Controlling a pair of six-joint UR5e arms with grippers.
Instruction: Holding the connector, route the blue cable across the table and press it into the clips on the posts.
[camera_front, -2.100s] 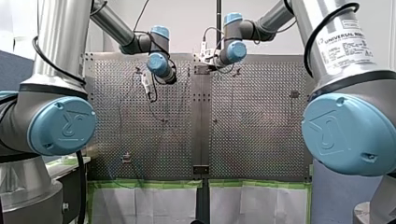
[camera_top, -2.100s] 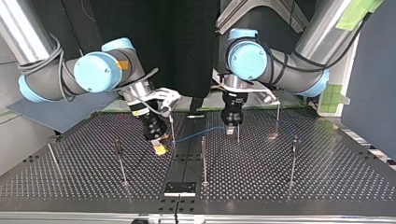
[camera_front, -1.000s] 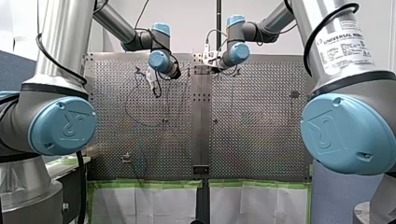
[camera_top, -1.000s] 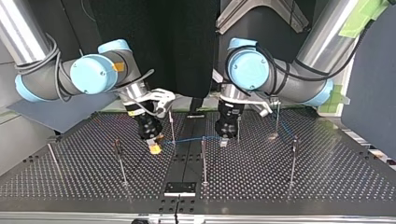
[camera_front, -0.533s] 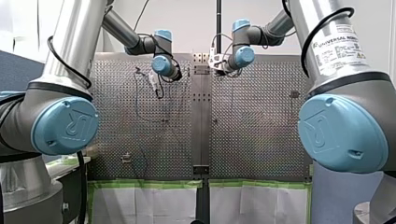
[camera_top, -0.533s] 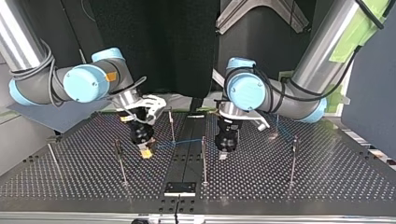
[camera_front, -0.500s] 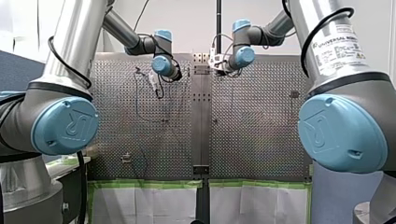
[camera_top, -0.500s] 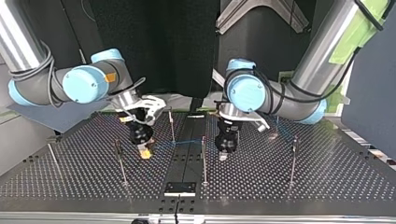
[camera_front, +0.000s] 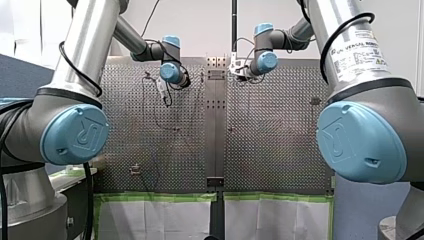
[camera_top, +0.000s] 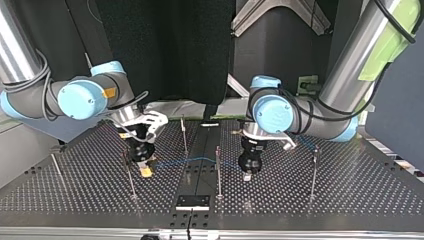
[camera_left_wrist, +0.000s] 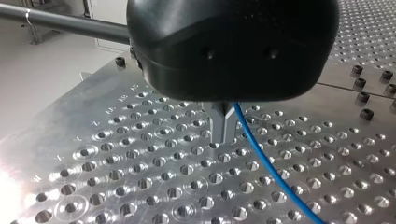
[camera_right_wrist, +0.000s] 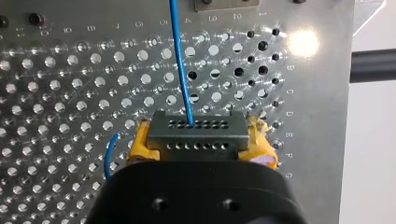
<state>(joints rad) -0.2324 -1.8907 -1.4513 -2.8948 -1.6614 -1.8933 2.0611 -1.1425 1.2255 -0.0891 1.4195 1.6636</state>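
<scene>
Right gripper: our right gripper (camera_right_wrist: 198, 140) is clamping the connector (camera_right_wrist: 196, 131) between its yellow pads (camera_right_wrist: 140, 144), closed on its two short ends.
Connector: it is lying crosswise between the pads, with its rows of holes facing ahead of the gripper, over the table (camera_right_wrist: 56, 93).
Cable: the blue cable (camera_right_wrist: 180, 60) is leaving the connector's face and running straight ahead of our right gripper, towards our left one.
Left gripper: our left gripper (camera_left_wrist: 222, 135) is pointing down at the table with its metal fingers (camera_left_wrist: 216, 128) drawn together. The cable is coming out right beside them and trailing away below. We are judging that they are pinching it, though the contact itself is hidden.
Span: in the top view the cable is hanging nearly level between the two grippers, with its long axis running from one to the other.
Posts: one post (camera_top: 218, 175) is standing between the grippers, crossing the span and nearer our left gripper. Another post (camera_top: 129, 175) is standing just beside our right gripper.
Step in hand: we are judging that the span is being brought to the middle post's clip.
Deciding relation: the span is crossing that post, but we cannot tell on which side, nor whether it is touching. The left gripper, being nearer, is looking better placed to press.
</scene>
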